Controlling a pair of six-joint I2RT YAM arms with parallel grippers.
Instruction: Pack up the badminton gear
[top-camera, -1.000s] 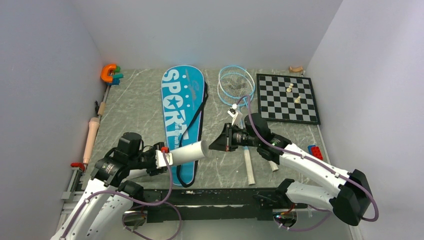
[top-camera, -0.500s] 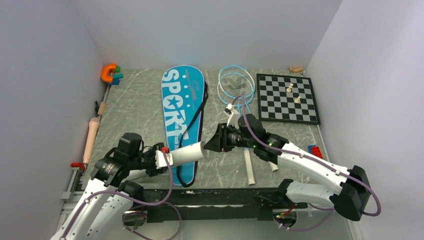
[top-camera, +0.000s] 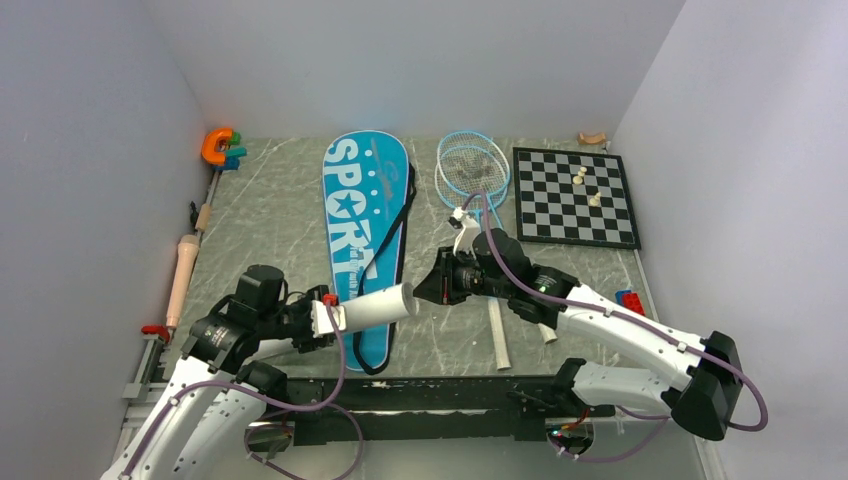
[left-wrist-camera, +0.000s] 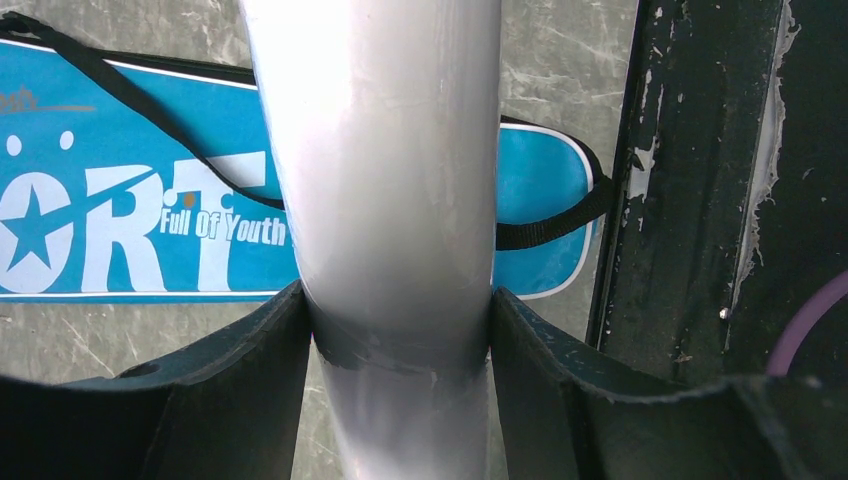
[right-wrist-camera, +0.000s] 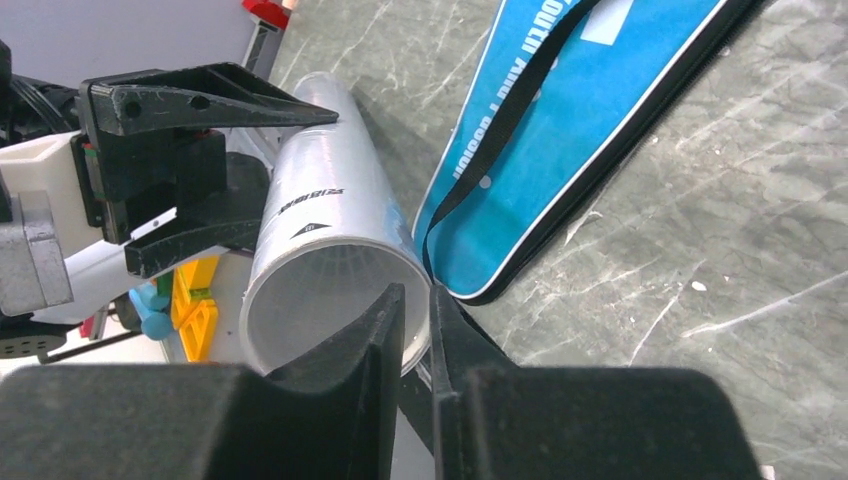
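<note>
We see the left claw (left-wrist-camera: 392, 305) pinching the white tube (left-wrist-camera: 380, 150), lifted over the narrow end of the blue SPORT bag (top-camera: 360, 200). Right claw (right-wrist-camera: 415, 297), fingers pressed nearly together, sits at the tube's open mouth. Rackets (top-camera: 473, 165) lie on the worktop (top-camera: 270, 220) beside the bag.

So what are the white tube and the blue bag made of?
The tube looks like thin plastic or glossy card: it is smooth and shiny, with a thin rim at its open end. The bag looks like soft printed fabric lying flat, with a woven-looking black strap.
</note>
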